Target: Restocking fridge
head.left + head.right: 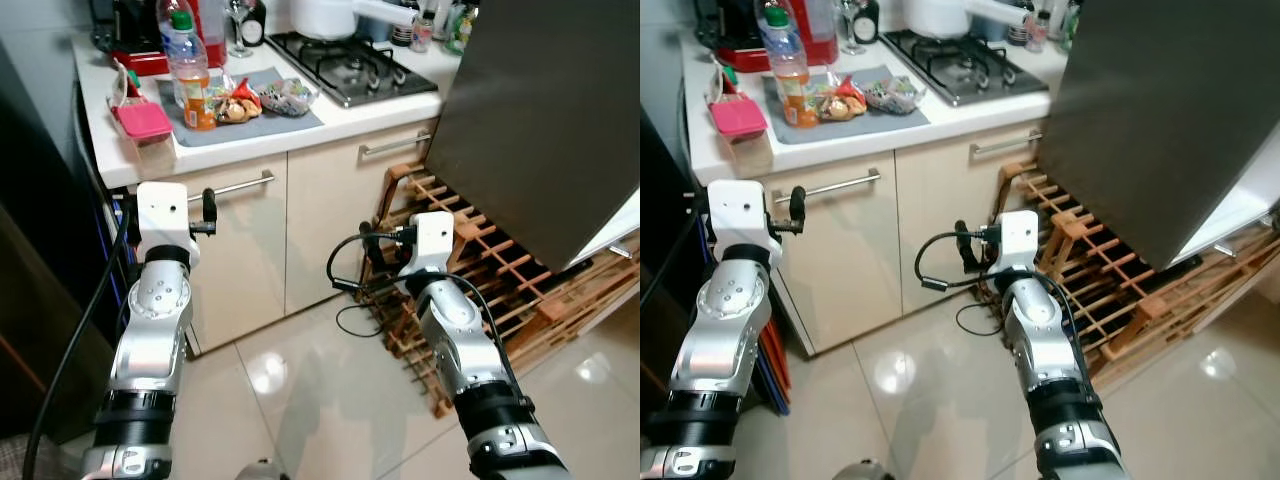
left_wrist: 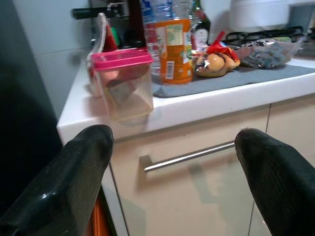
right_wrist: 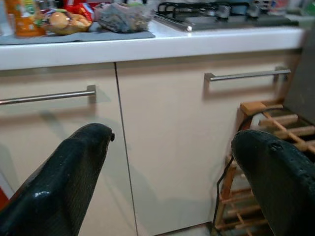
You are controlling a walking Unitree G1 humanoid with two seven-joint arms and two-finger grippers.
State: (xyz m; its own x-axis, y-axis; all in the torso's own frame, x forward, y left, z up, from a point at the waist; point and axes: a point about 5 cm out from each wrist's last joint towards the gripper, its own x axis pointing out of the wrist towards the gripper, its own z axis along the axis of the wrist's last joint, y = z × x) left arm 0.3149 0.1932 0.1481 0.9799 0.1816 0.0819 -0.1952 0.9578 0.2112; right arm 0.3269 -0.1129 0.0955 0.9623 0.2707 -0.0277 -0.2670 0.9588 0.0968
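On the white counter (image 1: 330,125) lies a grey mat (image 1: 272,122) with an orange drink bottle (image 1: 192,80), a red-wrapped food bag (image 1: 240,100) and a clear bag of dark food (image 1: 287,95). A clear container with a pink lid (image 1: 143,125) stands at the counter's left corner. My left gripper (image 2: 172,182) is open and empty, held in front of the cabinet below that corner. My right gripper (image 3: 172,182) is also open and empty, lower down facing the cabinet doors. The dark fridge door (image 1: 550,120) stands at the right.
A gas hob (image 1: 350,65) takes up the counter's right end. Cabinet doors carry bar handles (image 1: 240,187). A wooden slatted rack (image 1: 500,280) leans on the floor under the fridge door, with a black cable (image 1: 355,320) beside it. The tiled floor (image 1: 320,400) is glossy.
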